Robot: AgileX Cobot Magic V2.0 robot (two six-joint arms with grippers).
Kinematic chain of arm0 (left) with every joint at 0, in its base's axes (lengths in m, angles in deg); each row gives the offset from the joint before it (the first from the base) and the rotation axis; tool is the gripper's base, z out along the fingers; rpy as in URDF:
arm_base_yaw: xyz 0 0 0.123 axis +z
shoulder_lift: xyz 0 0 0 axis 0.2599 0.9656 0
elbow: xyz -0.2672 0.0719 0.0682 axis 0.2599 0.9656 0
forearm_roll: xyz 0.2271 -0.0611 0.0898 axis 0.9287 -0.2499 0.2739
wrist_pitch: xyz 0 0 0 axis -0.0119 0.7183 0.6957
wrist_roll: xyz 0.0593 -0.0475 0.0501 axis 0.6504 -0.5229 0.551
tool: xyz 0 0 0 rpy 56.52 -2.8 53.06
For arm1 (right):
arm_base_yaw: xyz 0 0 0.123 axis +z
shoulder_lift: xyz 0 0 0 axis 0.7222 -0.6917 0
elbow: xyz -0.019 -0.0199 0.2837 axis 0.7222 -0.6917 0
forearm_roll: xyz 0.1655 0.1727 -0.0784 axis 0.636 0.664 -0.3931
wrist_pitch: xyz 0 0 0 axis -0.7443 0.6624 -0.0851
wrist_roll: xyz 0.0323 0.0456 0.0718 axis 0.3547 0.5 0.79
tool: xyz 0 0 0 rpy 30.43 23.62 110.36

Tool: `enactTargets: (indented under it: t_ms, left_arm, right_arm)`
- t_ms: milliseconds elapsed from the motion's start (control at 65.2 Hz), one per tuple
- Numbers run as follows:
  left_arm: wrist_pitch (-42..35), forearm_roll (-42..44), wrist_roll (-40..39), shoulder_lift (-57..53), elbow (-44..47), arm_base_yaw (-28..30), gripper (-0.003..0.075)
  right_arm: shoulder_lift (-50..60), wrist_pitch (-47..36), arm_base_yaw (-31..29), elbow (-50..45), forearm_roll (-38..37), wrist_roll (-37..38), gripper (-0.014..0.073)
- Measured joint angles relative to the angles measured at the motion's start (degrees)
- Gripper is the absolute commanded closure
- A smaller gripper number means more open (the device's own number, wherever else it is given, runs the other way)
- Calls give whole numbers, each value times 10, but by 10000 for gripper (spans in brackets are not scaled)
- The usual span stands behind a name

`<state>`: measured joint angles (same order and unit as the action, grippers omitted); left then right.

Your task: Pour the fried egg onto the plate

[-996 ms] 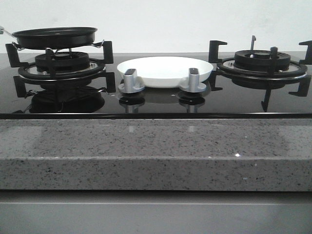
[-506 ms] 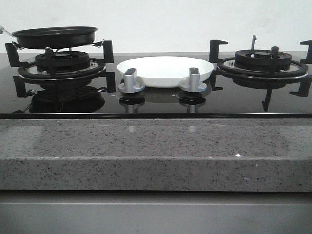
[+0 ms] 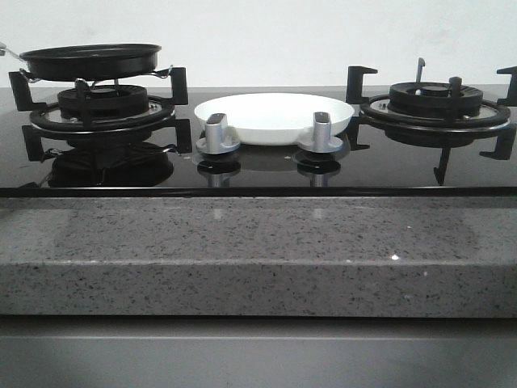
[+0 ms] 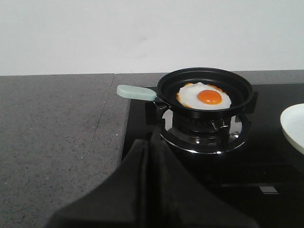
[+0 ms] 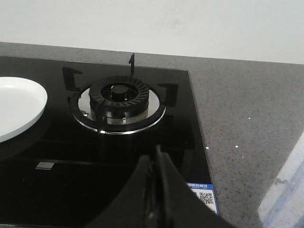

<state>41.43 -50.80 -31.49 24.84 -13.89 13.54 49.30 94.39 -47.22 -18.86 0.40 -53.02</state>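
The fried egg point(image 4: 204, 96), white with an orange yolk, lies in a black frying pan point(image 4: 205, 91) with a pale green handle point(image 4: 136, 92) on the left burner. In the front view only the pan point(image 3: 90, 61) shows and the egg is hidden inside it. The white plate point(image 3: 273, 115) rests on the hob between the two burners; its rim shows in both wrist views point(image 4: 293, 127) point(image 5: 19, 107). My left gripper point(image 4: 151, 140) is shut and empty, short of the pan. My right gripper point(image 5: 156, 159) is shut and empty, over the hob in front of the right burner point(image 5: 118, 102).
Two silver knobs point(image 3: 218, 136) point(image 3: 320, 134) stand in front of the plate. The left burner grate point(image 3: 101, 109) carries the pan. A speckled grey counter point(image 3: 258, 250) surrounds the black glass hob. A QR sticker point(image 5: 203, 194) marks the hob's corner.
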Motion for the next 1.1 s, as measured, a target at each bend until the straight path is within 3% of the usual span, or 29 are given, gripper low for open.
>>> enactTargets:
  t_ms: [92,261,307,383,828,1103]
  left_arm:
    - [0,0,0,0,0,0,593]
    - [0,0,0,0,-1,0,190]
    - [0,0,0,0,-1,0,101]
    - [-1,0,0,0,-1,0,30]
    - [-2,0,0,0,0,0,27]
    - [-2,0,0,0,1,0,27]
  right_arm:
    - [0,0,0,1,0,0,426]
    - [0,0,0,1,0,0,49]
    - [0,0,0,1,-1,0,-11]
    - [0,0,0,1,-1,0,-69]
    - [-6,-14,0,4,1,0,-67]
    - [-142,0,4,95,24,0,59]
